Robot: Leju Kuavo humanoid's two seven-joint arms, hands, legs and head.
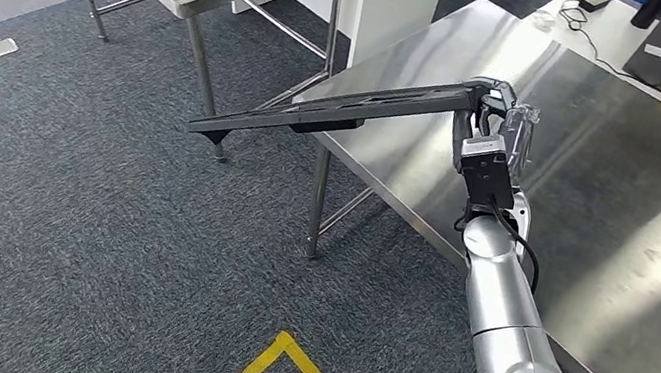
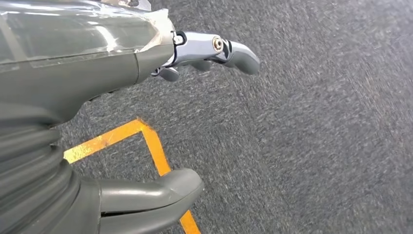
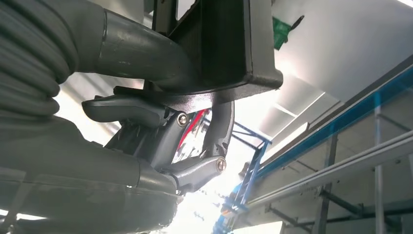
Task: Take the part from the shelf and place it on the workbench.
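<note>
Part (image 1: 340, 107) is off the shelf: in head view your right hand (image 1: 491, 122) grips one end over the table (image 1: 621, 245) edge, rest overhanging carpet; not set down yet. Left wrist: left hand (image 2: 97, 97) holds nothing, fingers (image 2: 229, 48) apart. Right wrist: fingers (image 3: 146, 53) clamp part (image 3: 229, 44).
</note>
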